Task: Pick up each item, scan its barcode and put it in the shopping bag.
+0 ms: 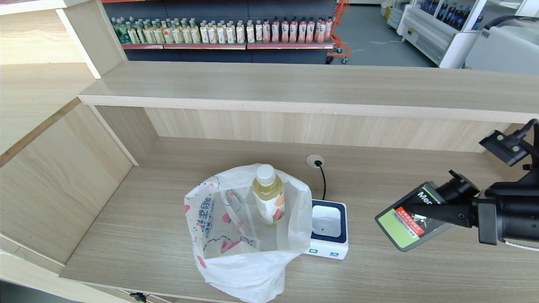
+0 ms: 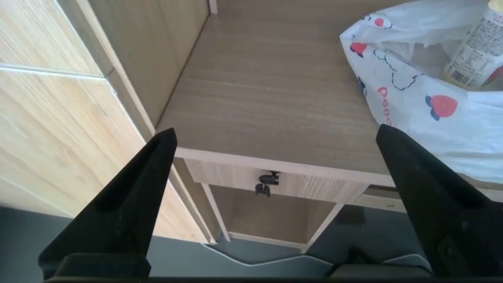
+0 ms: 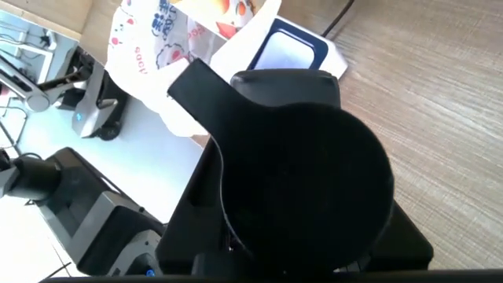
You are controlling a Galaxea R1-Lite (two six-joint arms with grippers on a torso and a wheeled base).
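bottle (image 1: 268, 195) upright in bag (image 1: 248, 273) | dark container (image 1: 398, 228) tilted, aloft right of scanner (image 1: 332, 249)

Head camera looks down on counter (image 1: 400, 269); wrist cameras share the bag (image 1: 248, 269).

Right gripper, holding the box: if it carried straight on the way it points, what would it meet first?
The right gripper, shut on the box, points toward the scanner; the box would probably reach that first, the shopping bag just beyond. It may pass over the scanner: height is unclear.

Dark item (image 3: 306, 181) in foreground; beyond, scanner (image 3: 291, 49) beside shopping bag (image 3: 149, 51), on wooden counter (image 3: 440, 102).
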